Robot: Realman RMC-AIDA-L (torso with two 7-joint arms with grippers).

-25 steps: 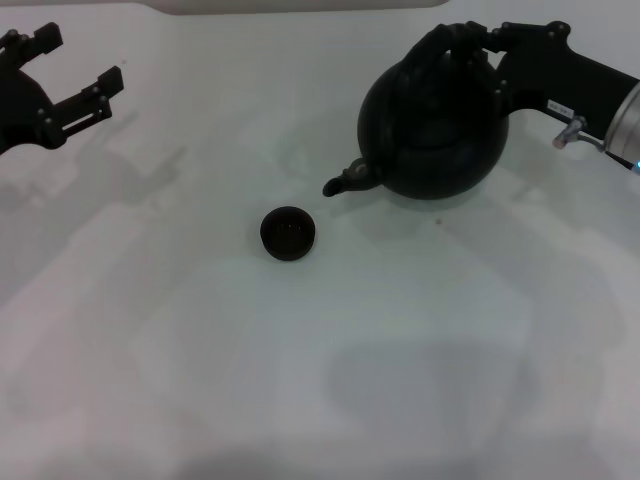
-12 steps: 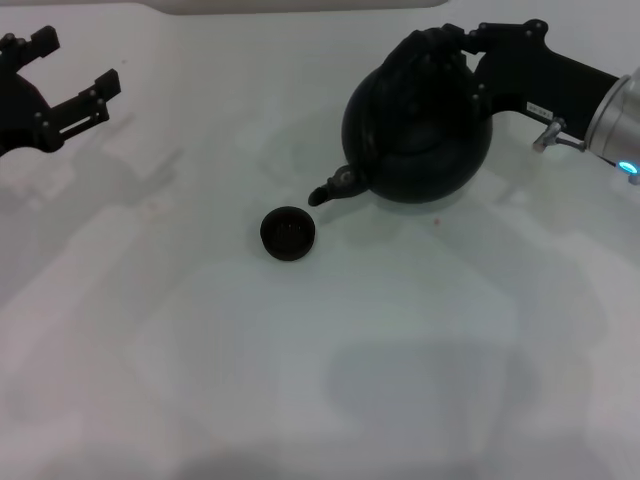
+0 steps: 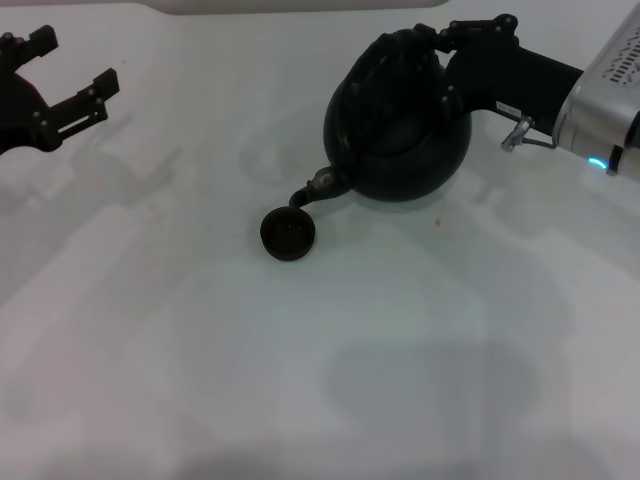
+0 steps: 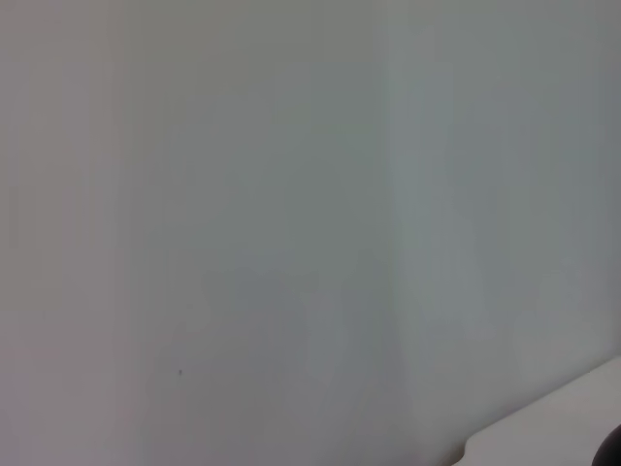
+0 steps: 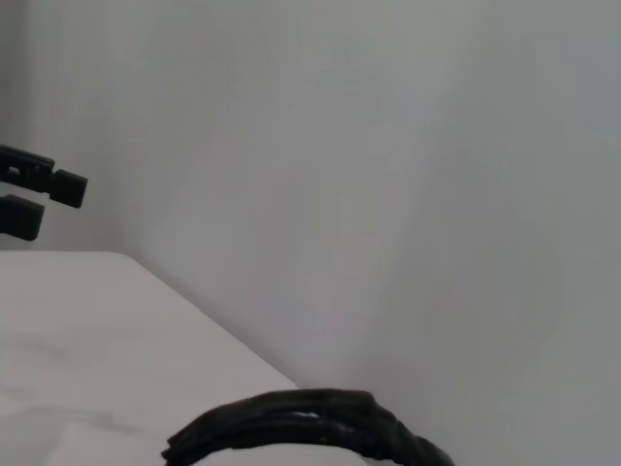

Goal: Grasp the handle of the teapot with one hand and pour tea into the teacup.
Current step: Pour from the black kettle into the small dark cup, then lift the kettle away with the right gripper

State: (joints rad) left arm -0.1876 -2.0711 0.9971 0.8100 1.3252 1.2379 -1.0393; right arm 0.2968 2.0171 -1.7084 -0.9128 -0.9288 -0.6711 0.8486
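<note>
Right gripper (image 3: 440, 38): fingers pinch the ribbed black arched handle (image 3: 400, 55) at its top.
Round matte black teapot (image 3: 397, 125): tilted, spout over the tiny dark round teacup (image 3: 288, 233).
Left gripper (image 3: 70, 75): fingers spread, near the white table's (image 3: 300, 380) far left corner.

White tabletop (image 3: 300, 380), faint shadows, pale wall (image 5: 388, 146) behind

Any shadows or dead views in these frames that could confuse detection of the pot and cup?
Head view: soft grey shadows on the white table, the largest near its front edge; black teapot and teacup show little surface detail. Left wrist view: nearly blank wall. Right wrist view: only the handle and the left gripper's fingers at the frame edges.
</note>
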